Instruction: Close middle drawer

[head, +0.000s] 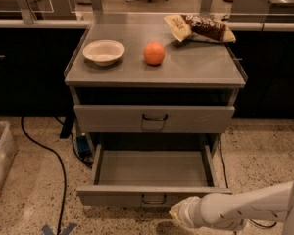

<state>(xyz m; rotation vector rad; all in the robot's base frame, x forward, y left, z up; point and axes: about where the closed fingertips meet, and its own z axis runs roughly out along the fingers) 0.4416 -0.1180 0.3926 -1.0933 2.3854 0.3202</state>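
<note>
**Camera view: the open drawer and my pincer at its front**

The middle drawer is pulled far out of the grey cabinet. I can see right down into its wide, flat tray, and nothing lies in it. Its plain front faces me, with a small dark loop handle in the middle.

My pincer is low down, just in front of that drawer front. It sits a little below the handle and a bit to the right of it. My pale arm reaches in from the bottom right corner. My pincer is shut, but I cannot tell if it has hold of anything. I also cannot tell if it touches the drawer front.

Above the open drawer is another drawer, and that one is pushed in.

On the cabinet's top surface sit a white bowl, an orange beside it, and a chip bag at the back right.

A black cable runs over the floor on the left.
</note>
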